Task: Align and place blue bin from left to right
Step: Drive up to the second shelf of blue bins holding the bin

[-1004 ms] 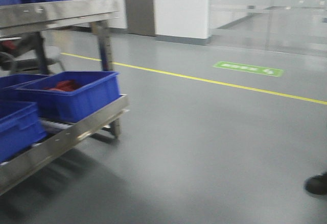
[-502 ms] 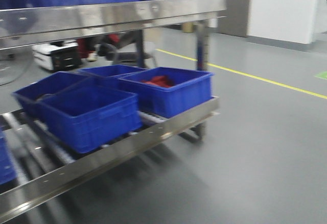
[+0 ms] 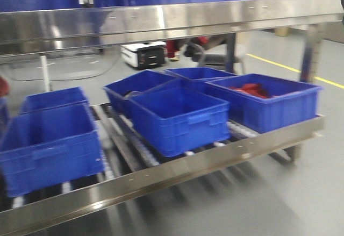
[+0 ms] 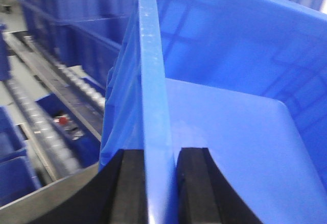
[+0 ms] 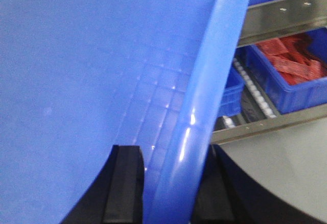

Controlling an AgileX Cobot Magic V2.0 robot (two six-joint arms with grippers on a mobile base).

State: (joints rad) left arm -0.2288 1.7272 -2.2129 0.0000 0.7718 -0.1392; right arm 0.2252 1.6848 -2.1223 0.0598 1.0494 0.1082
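A stainless-steel roller rack (image 3: 177, 170) spans the frame. On its lower shelf sit several deep-blue plastic bins (image 3: 180, 120), and the rightmost bin (image 3: 269, 109) holds red items (image 3: 250, 90).

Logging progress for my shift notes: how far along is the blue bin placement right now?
Done: left gripper and right gripper each clamp a wall of the blue bin. In hand: carrying it, facing the rack. Left: setting it down and aligning it.
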